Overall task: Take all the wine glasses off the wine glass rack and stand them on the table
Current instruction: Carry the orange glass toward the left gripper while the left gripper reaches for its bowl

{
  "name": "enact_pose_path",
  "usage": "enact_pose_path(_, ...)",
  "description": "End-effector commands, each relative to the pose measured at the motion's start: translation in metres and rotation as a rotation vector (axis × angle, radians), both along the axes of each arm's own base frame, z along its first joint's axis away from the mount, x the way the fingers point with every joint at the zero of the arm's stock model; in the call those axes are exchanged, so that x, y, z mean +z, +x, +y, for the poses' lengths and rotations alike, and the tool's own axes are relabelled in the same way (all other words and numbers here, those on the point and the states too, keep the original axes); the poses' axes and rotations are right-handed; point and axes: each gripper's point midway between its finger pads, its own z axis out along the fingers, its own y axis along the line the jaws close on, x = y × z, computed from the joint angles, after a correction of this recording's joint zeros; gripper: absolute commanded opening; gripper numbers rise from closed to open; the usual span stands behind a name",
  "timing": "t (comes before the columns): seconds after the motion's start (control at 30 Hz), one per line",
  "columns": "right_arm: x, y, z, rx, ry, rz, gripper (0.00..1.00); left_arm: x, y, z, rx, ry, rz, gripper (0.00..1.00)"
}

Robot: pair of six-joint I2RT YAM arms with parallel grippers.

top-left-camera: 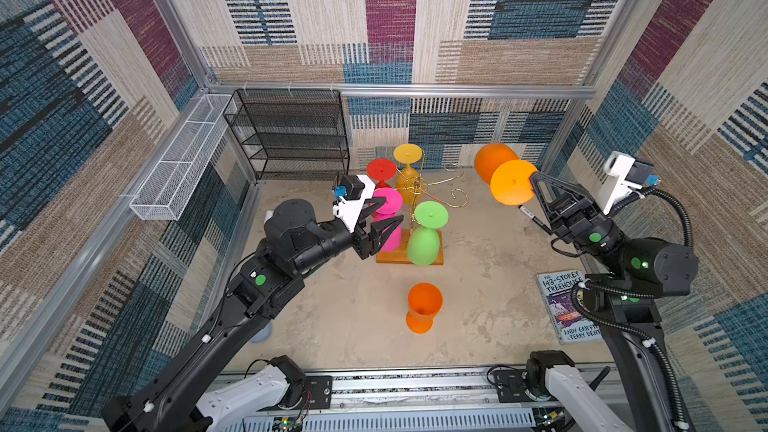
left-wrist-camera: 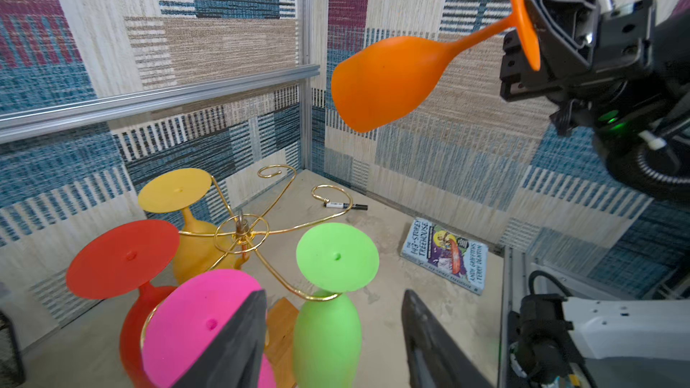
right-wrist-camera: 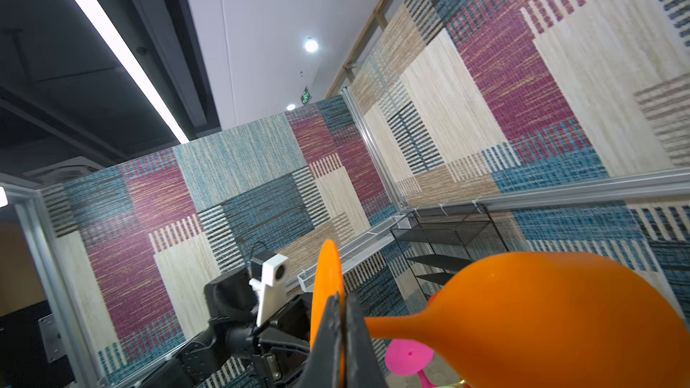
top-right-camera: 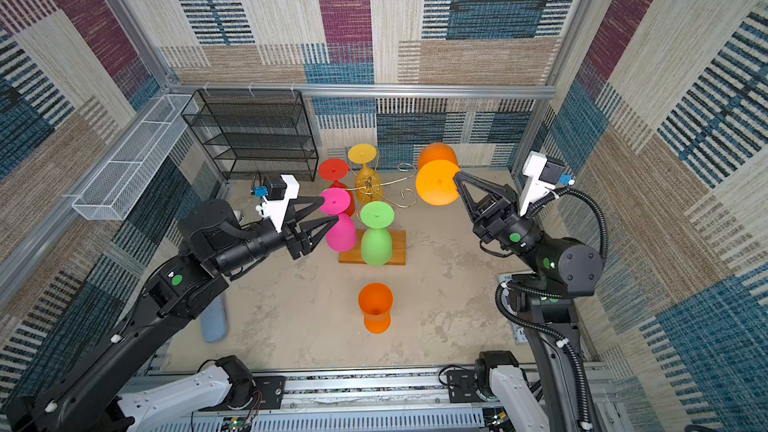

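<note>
- Right of centre in both top views, the right hand point(top-left-camera: 533, 178) is pressed together on the edge of the foot of the orange wine glass point(top-left-camera: 513, 182). It holds the glass on its side in the air, clear of the wine glass rack point(top-right-camera: 397, 249).
- From above, the broad foot disc hides the glass's stem, and only part of the bowl shows behind it toward the back wall.
- Seen from the right wrist, the foot is edge-on between the two fingertips point(right-wrist-camera: 332, 315), and the bowl is cut off by the frame's lower right edge.
- Mid-frame, the rack stands on the bench point(top-left-camera: 478, 305) on its wooden base, much of it covered by hanging glasses.
- Four glasses hang upside down from it: yellow glass point(top-left-camera: 408, 153), red glass point(top-left-camera: 381, 169), pink glass point(top-left-camera: 390, 243) and green glass point(top-left-camera: 423, 245).
- Left of centre, the left hand point(top-left-camera: 394, 209) is spread, its fingertips lying over the pink glass. In the left wrist view one finger covers part of that glass's foot, and whether it touches cannot be told.
- Lower centre, a second orange glass point(top-left-camera: 424, 303) stands upright on the bench.
- At the right edge of the bench, a book point(top-left-camera: 567, 313) lies partly behind the right arm, and a marker point(top-left-camera: 531, 214) is half hidden by the right hand.
- A pale blue object point(top-right-camera: 214, 322) under the left arm is too covered to identify.
- Upper left holds a black mesh shelf point(top-left-camera: 291, 135) and a white wire basket point(top-left-camera: 183, 155).
</note>
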Motion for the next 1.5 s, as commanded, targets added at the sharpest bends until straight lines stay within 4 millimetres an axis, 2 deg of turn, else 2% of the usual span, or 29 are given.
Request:
enact_pose_path(0.0, 0.007, -0.021, 0.009, 0.144, 0.030, -0.047, 0.00, 0.035, -0.019, -0.013, -0.263, -0.190, 0.008, 0.61)
enact_pose_path(0.17, 0.006, -0.032, 0.016, 0.246, 0.080, -0.086, 0.00, 0.043, -0.003, -0.013, -0.398, -0.295, 0.051, 0.62)
enact_pose_path(0.37, 0.007, -0.050, 0.038, 0.385, 0.108, -0.162, 0.00, 0.045, 0.013, -0.010, -0.510, -0.369, 0.078, 0.62)
enact_pose_path(0.63, 0.005, -0.057, 0.049, 0.468, 0.128, -0.206, 0.00, 0.045, 0.028, -0.004, -0.633, -0.447, 0.140, 0.62)
enact_pose_path(0.87, 0.000, -0.050, 0.058, 0.510, 0.144, -0.197, 0.00, 0.039, 0.033, -0.007, -0.679, -0.445, 0.170, 0.62)
enact_pose_path(1.47, -0.006, -0.027, 0.078, 0.577, 0.171, -0.173, 0.00, 0.037, 0.017, -0.012, -0.726, -0.408, 0.186, 0.59)
